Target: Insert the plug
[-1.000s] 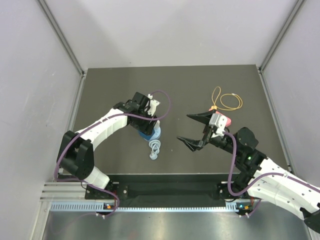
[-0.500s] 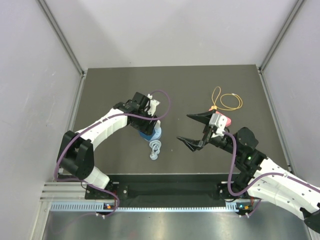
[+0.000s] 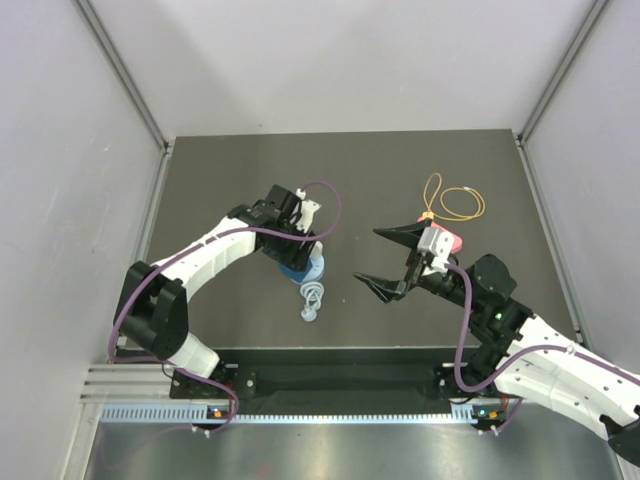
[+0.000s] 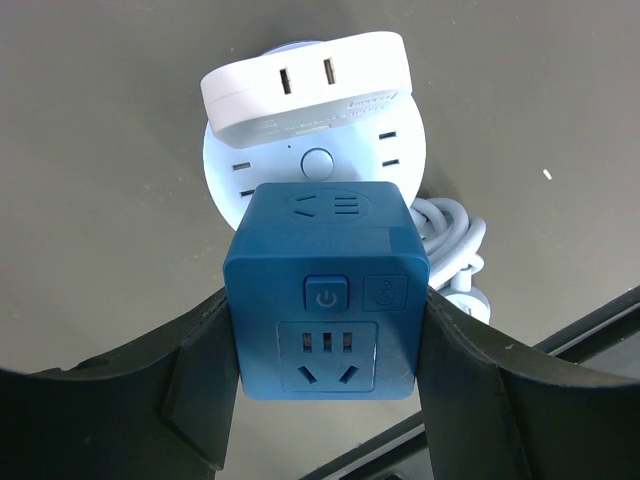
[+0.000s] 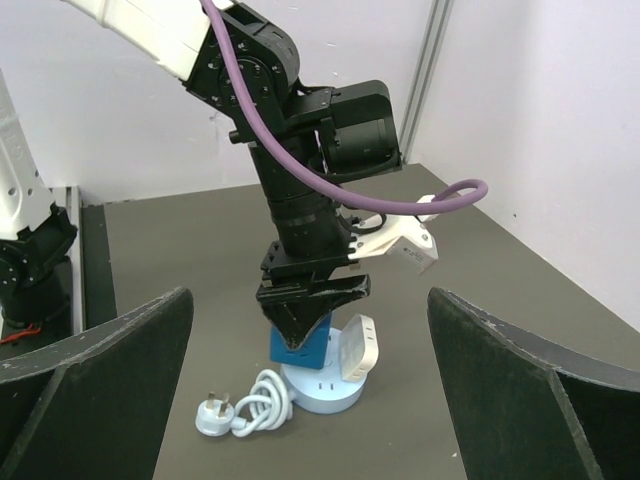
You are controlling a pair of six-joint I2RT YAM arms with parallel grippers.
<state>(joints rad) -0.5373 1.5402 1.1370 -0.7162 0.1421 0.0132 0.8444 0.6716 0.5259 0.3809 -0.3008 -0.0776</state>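
Nothing has shifted in the last second; from above, the left gripper [image 3: 296, 250] stands over the round hub [image 3: 314, 268], the right gripper [image 3: 368, 255] gaping empty well to its right; the left wrist view shows the fingers [image 4: 190, 400] clamped on the blue cube plug [image 4: 325, 300], hub straight beyond; the right wrist view shows the plug upright on the hub, seating unclear.

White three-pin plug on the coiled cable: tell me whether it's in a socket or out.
Out. The white three-pin plug lies loose on the dark table, beside the round pale-blue socket hub, in no socket.
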